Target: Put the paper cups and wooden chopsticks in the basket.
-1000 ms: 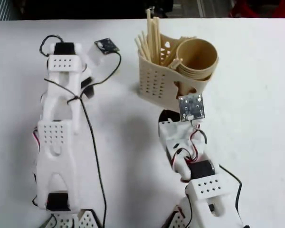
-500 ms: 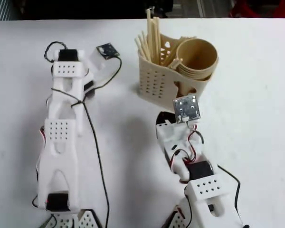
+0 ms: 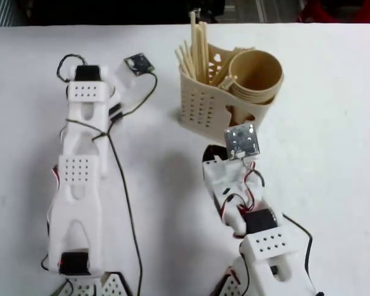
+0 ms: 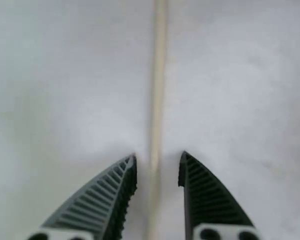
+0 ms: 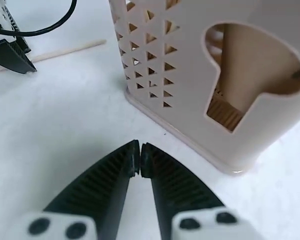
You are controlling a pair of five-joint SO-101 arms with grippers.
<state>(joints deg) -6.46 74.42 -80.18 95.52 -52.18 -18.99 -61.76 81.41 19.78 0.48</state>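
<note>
A single wooden chopstick (image 4: pixel 157 75) lies on the white table and runs straight between the fingers of my left gripper (image 4: pixel 157 162), which is open around it without touching. The same chopstick (image 5: pixel 65 50) is seen beside the cream basket (image 5: pixel 185 120). The basket (image 3: pixel 200 108) stands at the table's far middle and holds several upright chopsticks (image 3: pixel 197 52) and stacked paper cups (image 3: pixel 256 71). My right gripper (image 5: pixel 140 152) is shut on nothing, just in front of the basket's near wall. A cup (image 5: pixel 250 65) shows through the basket's handle cutout.
The left arm (image 3: pixel 80 166) stretches up the table's left side, with a black cable (image 3: pixel 120 179) trailing beside it. The right arm (image 3: pixel 253 222) sits at the near right. Bare white table lies right of the basket.
The left arm has shifted slightly to the right and back down the table. The right wrist has edged a little left toward the basket. In the last half second both keep still.
</note>
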